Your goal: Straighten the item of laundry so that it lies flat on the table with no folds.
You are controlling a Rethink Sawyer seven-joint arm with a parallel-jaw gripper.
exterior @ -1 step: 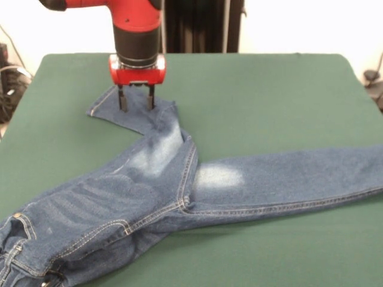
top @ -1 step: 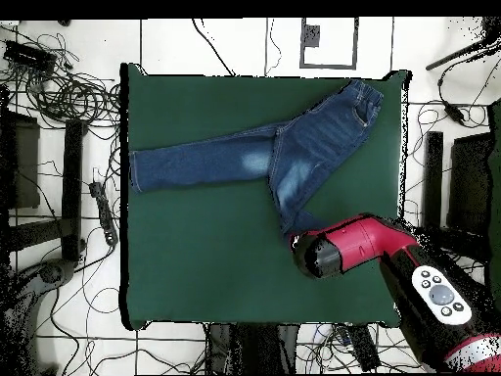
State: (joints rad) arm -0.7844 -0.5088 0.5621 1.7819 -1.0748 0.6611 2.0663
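Note:
The item of laundry, a small pair of blue jeans with faded thigh patches, lies on the green table. One leg stretches straight toward the right edge in the front view. The other leg is folded short, with its hem end pointing to the left. My gripper hangs right over that hem end, fingers apart and pointing down, with denim showing between them. In the overhead view the jeans run from the table's top right corner leftward, and the red arm covers the short leg's end.
Cables and dark stands lie on the floor around the table. The waistband reaches the near left edge of the front view.

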